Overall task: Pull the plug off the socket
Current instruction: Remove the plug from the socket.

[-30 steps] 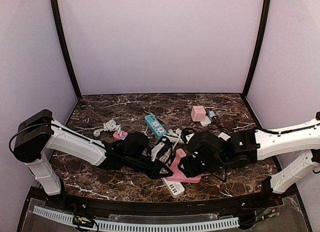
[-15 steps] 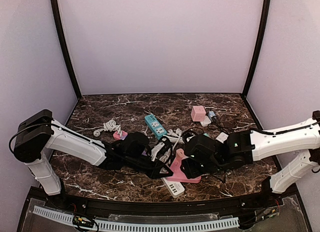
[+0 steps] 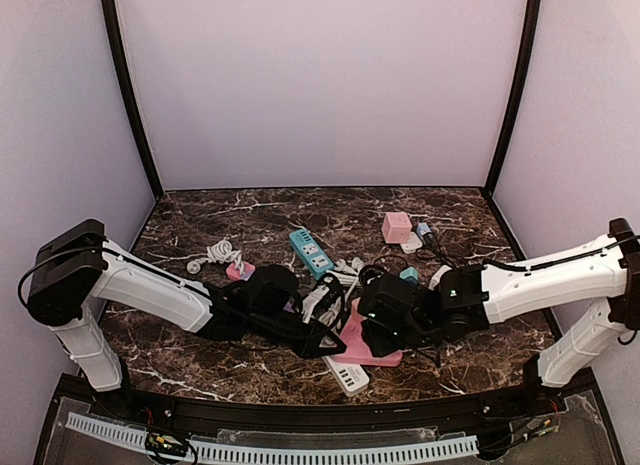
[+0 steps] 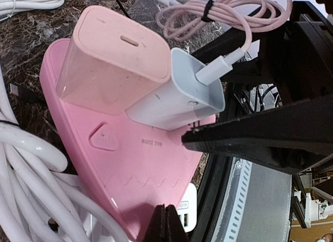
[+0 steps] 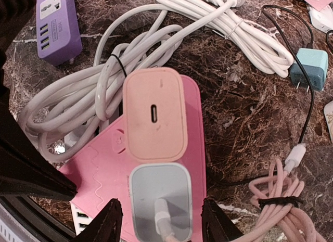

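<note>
Hovering w/ right gripper (image 5: 165, 219) over the white charger (image 5: 160, 190), jaws apart either side, not clamped. Charger's plugged into the pink strip (image 5: 104, 169), mid front edge of the counter (image 3: 250, 215), beside a pink charger (image 5: 154, 113). Left gripper (image 4: 166, 226) is closed, tips at the strip's end. Reckon nothing's pulled yet; grip & pull remain.

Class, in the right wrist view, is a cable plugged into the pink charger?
No: the pink charger has an empty port; the cable enters the grey charger beside it.
</note>
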